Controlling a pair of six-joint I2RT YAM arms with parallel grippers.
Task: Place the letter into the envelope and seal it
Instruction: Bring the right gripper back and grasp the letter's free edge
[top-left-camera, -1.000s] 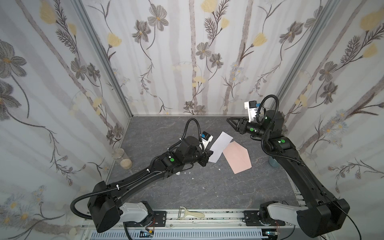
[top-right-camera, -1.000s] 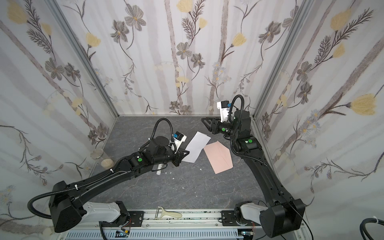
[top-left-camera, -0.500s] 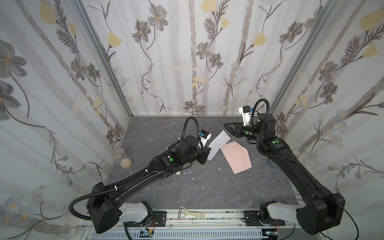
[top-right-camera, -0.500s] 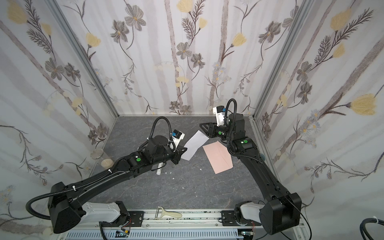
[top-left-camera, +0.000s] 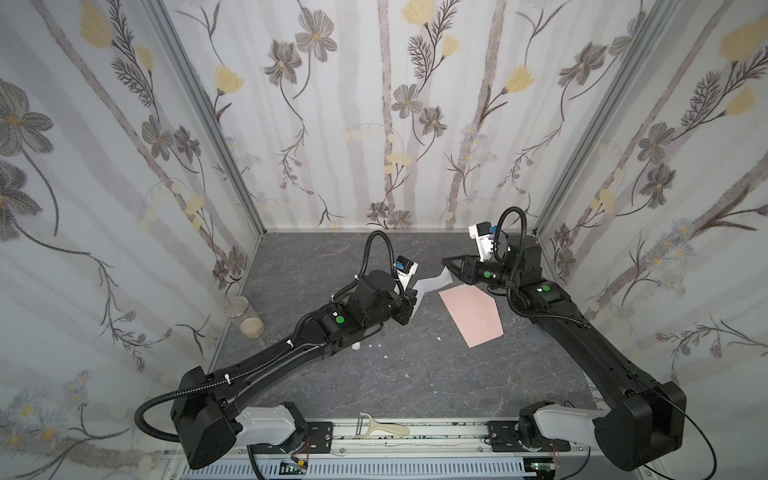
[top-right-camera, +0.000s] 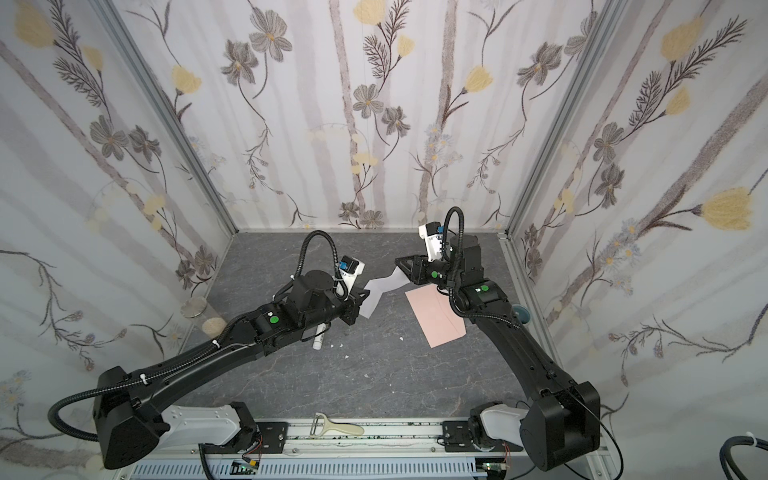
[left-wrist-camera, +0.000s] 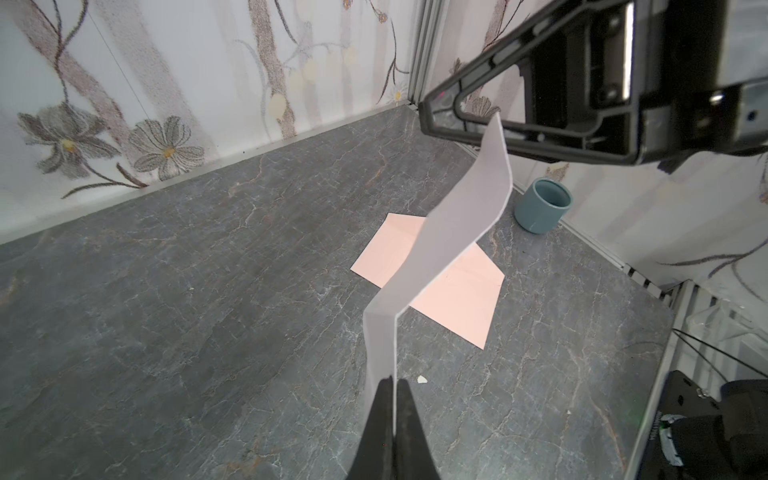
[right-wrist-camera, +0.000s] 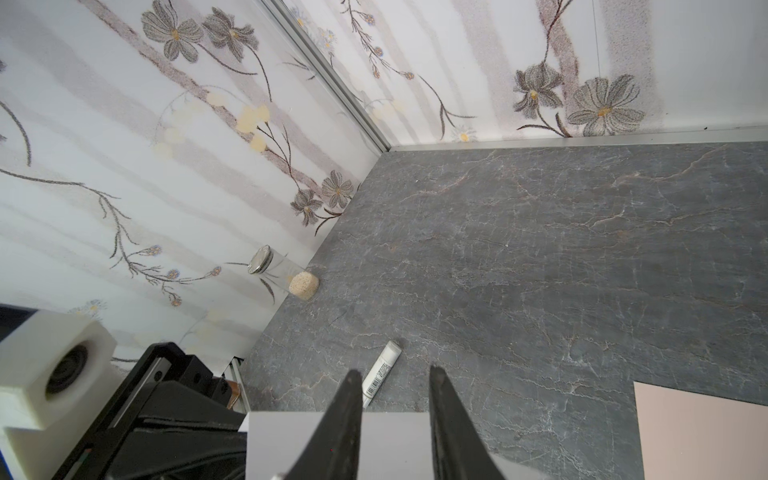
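While reading both top views, locate the letter (top-left-camera: 433, 285) just below centre frame, lifted clear of the table (top-left-camera: 374, 374) and spanning the gap between the two arms. Confirm full closure of the left gripper (left-wrist-camera: 390, 382) on the near edge of the sheet, jaws pressed flat to the paper with no gap. Note the sheet rising on edge from that pinch, creased once and bowed into an S toward the right gripper (right-wrist-camera: 394, 370).

Treat the right gripper as partly open, with a clear gap between the jaws and nothing clamped. Do not assume that the far edge of the sheet sits between those jaws; cannot be told from either wrist view.

Find the envelope (top-left-camera: 471, 313) flat on the table right of centre frame, just below and right of the letter, untouched by either arm, pointed end toward the right of frame.

Probable faults from this state:

- Expect a missed or crushed corner if closing on the bowed edge off-line.
- Expect a tear or a fresh crease at the fold if drawing the arms apart with both pinches set.
- Avoid opening the left pinch before securing the right one; likely result, a drop short of the envelope.
- Guard against pushing the loose envelope across the table during insertion, with no hold-down in place.
- Keep the sheet off the glue stick (top-right-camera: 318, 334) lying beneath the left arm.
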